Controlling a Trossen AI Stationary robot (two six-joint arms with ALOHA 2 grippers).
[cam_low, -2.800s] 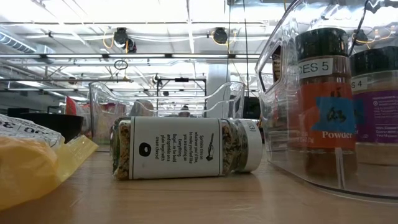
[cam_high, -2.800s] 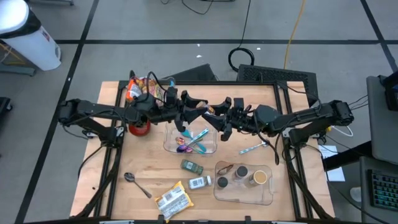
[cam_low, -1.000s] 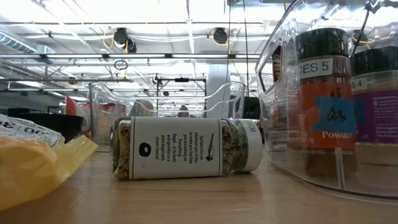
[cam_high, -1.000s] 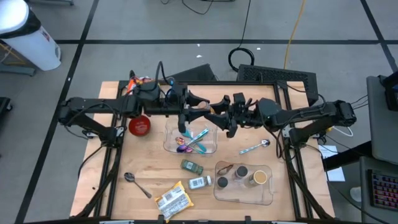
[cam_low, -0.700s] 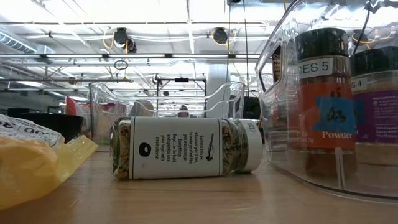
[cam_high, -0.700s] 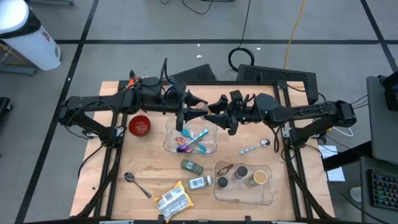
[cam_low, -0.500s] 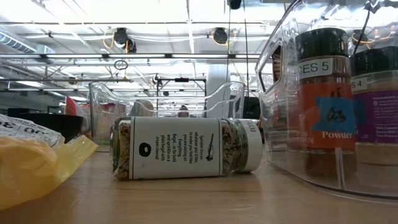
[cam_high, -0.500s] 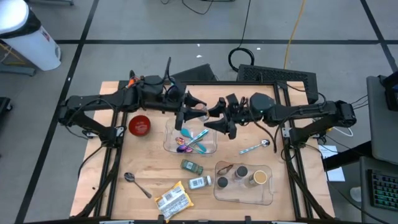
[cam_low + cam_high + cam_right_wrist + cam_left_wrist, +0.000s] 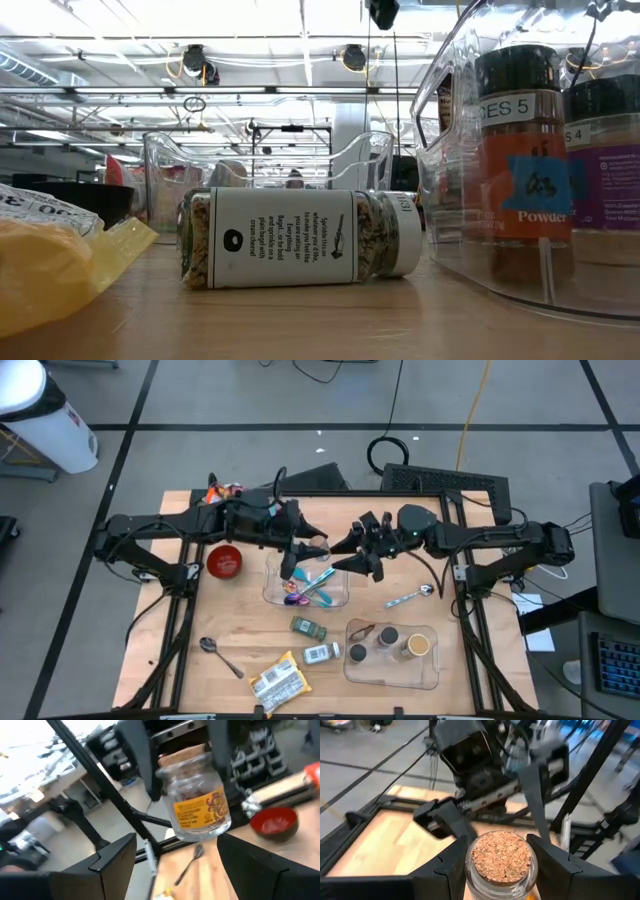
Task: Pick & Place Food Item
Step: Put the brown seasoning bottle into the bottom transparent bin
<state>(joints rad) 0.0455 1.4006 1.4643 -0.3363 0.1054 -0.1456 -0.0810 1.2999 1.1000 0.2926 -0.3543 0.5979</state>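
Left hand (image 9: 502, 870): closed on the jar (image 9: 502, 856), one finger on each side of the glass just below the cork stopper (image 9: 501, 851). Jar is upright and clear of the tabletop (image 9: 240, 630), hanging over the far rim of the clear utensil bin (image 9: 275, 592) near the middle.

Handling, judged:
- Glass body, so stiff. It won't give under the pads, but it is fragile if dropped from here.
- Smooth round wall with a printed label (image 9: 196, 809). Likely slippery; it could twist in a two-finger pinch.
- Small, and its contents can't be made out. Probably light to moderate weight.
- Cork sits in the neck as a push fit. Don't lift by it or press on it, as it may pop out.
- Best hold: across the straight wall at label height, below the left fingers (image 9: 137, 755), squarely on the widest part.

Right hand (image 9: 182, 865): just beyond the jar, facing it, fingers spread wide and holding nothing. No contact with the glass is visible. The lower body of the jar is free for it.

Farther off on the tabletop are a red bowl (image 9: 222, 560) and a spoon (image 9: 410, 597). Neither is involved.

Risk: if the left hand releases before the right hand has closed, the jar falls into the bin.
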